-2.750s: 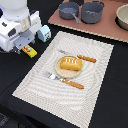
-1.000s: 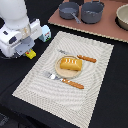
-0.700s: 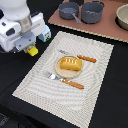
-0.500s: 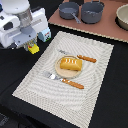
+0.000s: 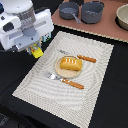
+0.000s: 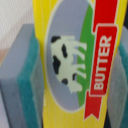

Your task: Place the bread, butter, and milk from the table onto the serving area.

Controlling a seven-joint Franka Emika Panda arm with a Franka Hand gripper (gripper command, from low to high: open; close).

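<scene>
My gripper (image 5: 35, 49) is shut on the butter (image 5: 36, 52), a yellow packet, and holds it over the edge of the striped placemat (image 5: 95, 85) on the exterior view's left. In the wrist view the butter (image 6: 75, 65) with its cow picture and red label fills the gap between the teal pads (image 6: 27, 85). The bread (image 5: 70, 63), an orange ridged loaf, lies on the round tan plate (image 5: 59, 71) at the mat's centre. The milk shows only in part, behind the gripper and beside the arm.
A knife (image 5: 80, 57) and a fork (image 5: 65, 81) with orange handles lie on the mat beside the plate. A brown board (image 5: 110, 25) at the back holds two grey pots (image 5: 92, 11). A beige bowl (image 5: 122, 17) stands at the far right.
My gripper, holding the butter, has shifted a little toward the placemat. The bread, plate and cutlery have not moved.
</scene>
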